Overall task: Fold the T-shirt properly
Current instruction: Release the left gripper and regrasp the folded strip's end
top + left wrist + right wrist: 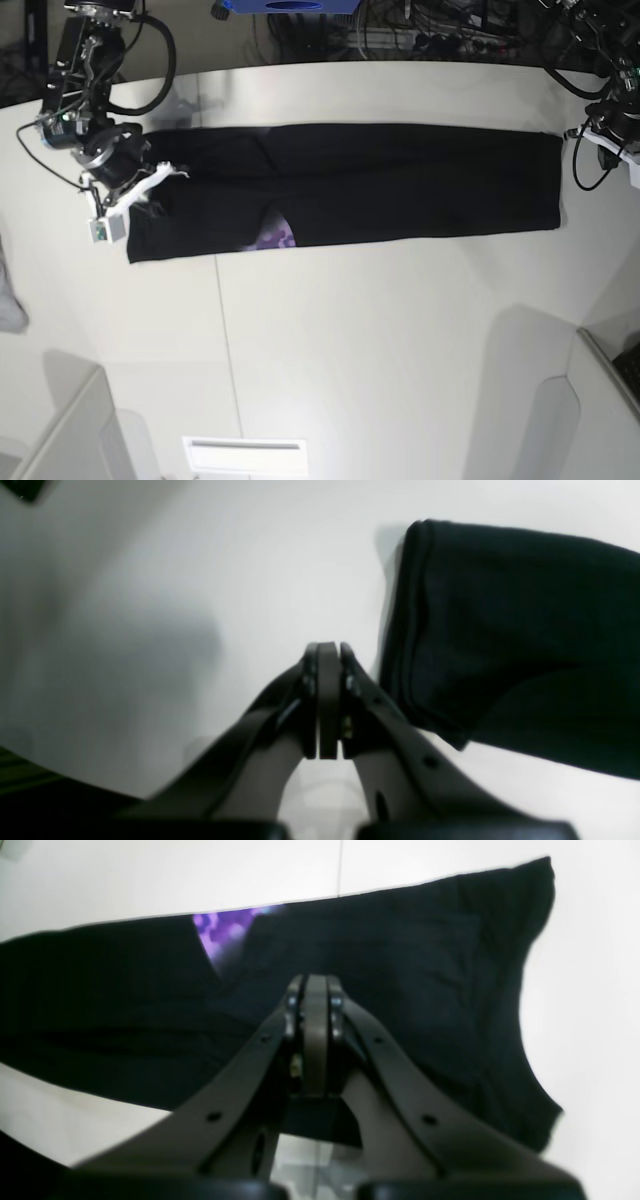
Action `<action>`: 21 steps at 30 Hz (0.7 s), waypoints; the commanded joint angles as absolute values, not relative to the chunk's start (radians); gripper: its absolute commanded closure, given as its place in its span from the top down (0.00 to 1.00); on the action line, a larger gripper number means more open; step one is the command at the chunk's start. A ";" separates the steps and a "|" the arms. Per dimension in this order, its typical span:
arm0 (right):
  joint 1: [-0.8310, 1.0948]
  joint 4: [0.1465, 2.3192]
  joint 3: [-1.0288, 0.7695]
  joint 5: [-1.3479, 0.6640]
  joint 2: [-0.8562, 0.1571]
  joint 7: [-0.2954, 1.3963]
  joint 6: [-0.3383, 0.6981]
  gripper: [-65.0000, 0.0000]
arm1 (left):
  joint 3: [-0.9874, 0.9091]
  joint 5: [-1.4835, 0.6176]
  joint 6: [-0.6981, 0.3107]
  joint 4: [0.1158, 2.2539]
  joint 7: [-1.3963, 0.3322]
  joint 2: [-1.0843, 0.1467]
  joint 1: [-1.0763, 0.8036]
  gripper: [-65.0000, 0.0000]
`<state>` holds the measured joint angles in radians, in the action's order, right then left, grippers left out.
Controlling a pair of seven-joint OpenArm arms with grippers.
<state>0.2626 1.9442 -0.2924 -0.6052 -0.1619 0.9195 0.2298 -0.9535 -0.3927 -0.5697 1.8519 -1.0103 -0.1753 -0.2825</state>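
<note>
In the left wrist view, the dark left gripper [327, 652] is seen with its jaws pressed fully together and nothing caught between them, poised over the plain white table surface [200, 580]. Just to its right, a folded end of the large black short-sleeved cloth T-shirt [510, 630] is laid flat on the table, its stitched hem facing the gripper; whether fingertip and cloth touch cannot be told. In the right wrist view, the dark right gripper [315, 985] is likewise shown with its jaws closed flat against each other, and no cloth is seen pinched between them. It is held over the black shirt, which is spread across the frame, and a small patch of purple print [222, 932] is exposed at the far edge where a fold is turned back. In the base view, the shirt is laid as a long, narrow folded band across the upper part of the table, with the purple print showing at its near edge. The right gripper is placed over the band's left end, and the left gripper is held just off its right end, at the table's edge.
</note>
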 commanded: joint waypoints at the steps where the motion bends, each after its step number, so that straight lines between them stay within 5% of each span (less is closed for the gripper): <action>1: 0.262 1.962 -0.292 -0.621 -0.159 0.903 0.239 0.00 | -0.955 -0.412 -0.575 1.870 -0.986 -0.202 -0.282 0.00; 2: 0.265 1.962 -0.292 -0.619 -0.157 0.903 0.240 0.00 | -0.955 -0.412 -0.575 1.870 -0.986 -0.202 -0.280 0.02; 8: 0.269 1.960 -0.292 -0.619 -0.153 0.909 0.240 0.00 | -0.952 -0.414 -0.575 1.825 -0.986 -0.206 -0.259 0.82; 10: 0.272 1.960 -0.292 -0.619 -0.151 0.909 0.240 0.00 | -0.954 -0.414 -0.576 1.814 -0.986 -0.205 -0.246 0.91; 14: 0.285 1.960 -0.292 -0.619 -0.151 0.906 0.240 0.00 | -0.958 -0.449 -0.676 1.854 -0.992 -0.199 -0.280 0.81; 20: 0.285 1.960 -0.292 -0.618 -0.151 0.906 0.240 0.00 | -0.949 -0.624 -0.698 1.893 -0.990 -0.170 -0.447 0.00; 21: 0.285 1.960 -0.292 -0.618 -0.151 0.906 0.240 0.00 | -0.949 -0.639 -0.698 1.893 -0.989 -0.165 -0.463 0.00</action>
<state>0.2920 1.9430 -0.2878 -0.6048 -0.1421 0.9276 0.2329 -0.9443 -0.6209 -0.6926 1.8729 -1.0119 -0.1478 -0.4667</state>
